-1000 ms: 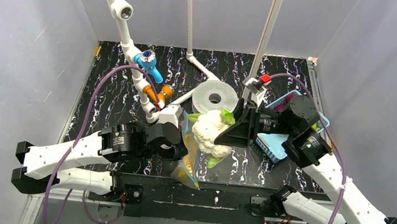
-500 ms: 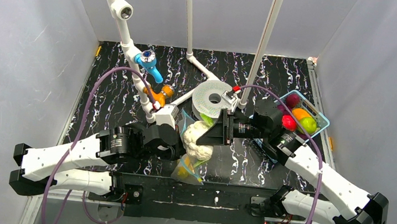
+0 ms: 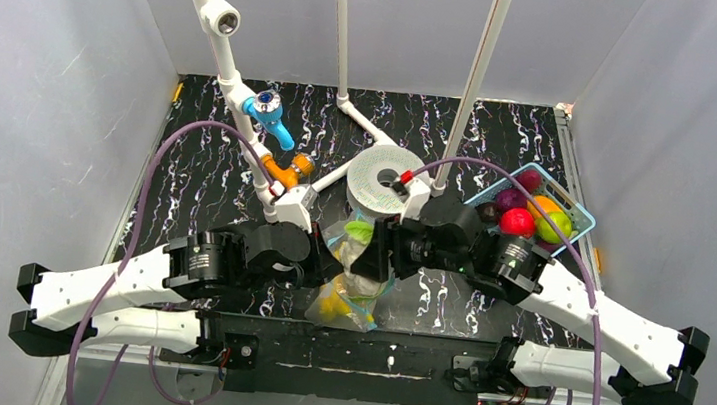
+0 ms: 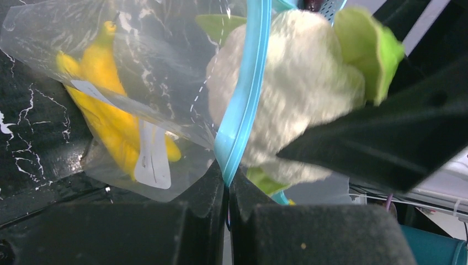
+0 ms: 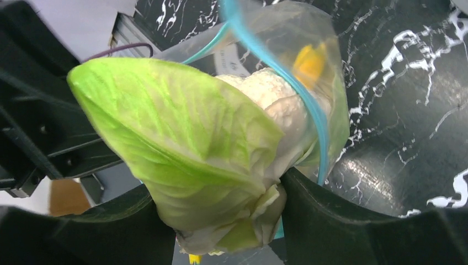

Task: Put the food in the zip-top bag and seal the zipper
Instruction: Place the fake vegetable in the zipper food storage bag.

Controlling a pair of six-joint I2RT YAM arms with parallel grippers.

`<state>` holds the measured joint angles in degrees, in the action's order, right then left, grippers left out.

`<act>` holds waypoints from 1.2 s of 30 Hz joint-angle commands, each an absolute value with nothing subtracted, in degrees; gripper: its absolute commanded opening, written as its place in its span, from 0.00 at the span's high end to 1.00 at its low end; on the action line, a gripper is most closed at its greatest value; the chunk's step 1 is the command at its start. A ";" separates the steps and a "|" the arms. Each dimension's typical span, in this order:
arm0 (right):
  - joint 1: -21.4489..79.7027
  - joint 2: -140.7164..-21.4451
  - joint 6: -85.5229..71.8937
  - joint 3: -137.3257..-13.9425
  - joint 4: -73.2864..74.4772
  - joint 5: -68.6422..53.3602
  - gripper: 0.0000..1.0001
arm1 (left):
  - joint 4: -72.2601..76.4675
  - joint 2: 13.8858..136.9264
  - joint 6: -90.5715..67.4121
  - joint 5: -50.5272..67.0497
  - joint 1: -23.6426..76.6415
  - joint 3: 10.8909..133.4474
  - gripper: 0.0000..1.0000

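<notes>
The clear zip-top bag [image 3: 351,287] hangs open between both arms near the table's front edge, with a yellow banana [image 4: 107,105] inside. My left gripper [image 4: 227,182] is shut on the bag's teal zipper strip [image 4: 245,94] and holds one side of the mouth up. My right gripper [image 5: 221,221] grips a white cauliflower [image 5: 265,94] with green leaves [image 5: 176,138], pushed partway into the bag's mouth. The cauliflower [image 4: 287,94] also shows in the left wrist view, right against the zipper. In the top view a green leaf [image 3: 359,231] and part of its white head show.
A light-blue mesh basket [image 3: 575,210] at the right holds red, orange, green and purple fruits [image 3: 517,221]. A white roll [image 3: 387,177] lies behind the bag. White pipes with blue and orange fittings [image 3: 272,123] stand at the back left.
My right gripper has carried the cauliflower left and down from above the table into the bag's mouth. The basket and its fruits have come into fuller view. The left gripper has kept its hold.
</notes>
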<state>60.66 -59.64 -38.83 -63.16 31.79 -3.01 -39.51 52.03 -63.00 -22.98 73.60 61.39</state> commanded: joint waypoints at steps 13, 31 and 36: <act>66.98 -61.75 -28.90 -73.11 36.37 4.87 0.18 | -36.65 54.37 -62.23 -21.33 73.74 63.01 1.00; 66.98 -60.56 -27.97 -74.23 36.73 0.87 0.02 | -36.22 52.46 -62.63 -21.29 73.75 62.20 1.00; 66.97 -61.27 -27.52 -74.35 36.86 1.11 0.00 | -36.37 53.66 -62.12 -20.84 73.74 63.29 1.00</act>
<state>66.50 -61.36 -28.12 -71.26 39.42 2.85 -37.34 53.01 -62.39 -20.27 73.63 61.87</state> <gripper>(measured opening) 0.996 0.008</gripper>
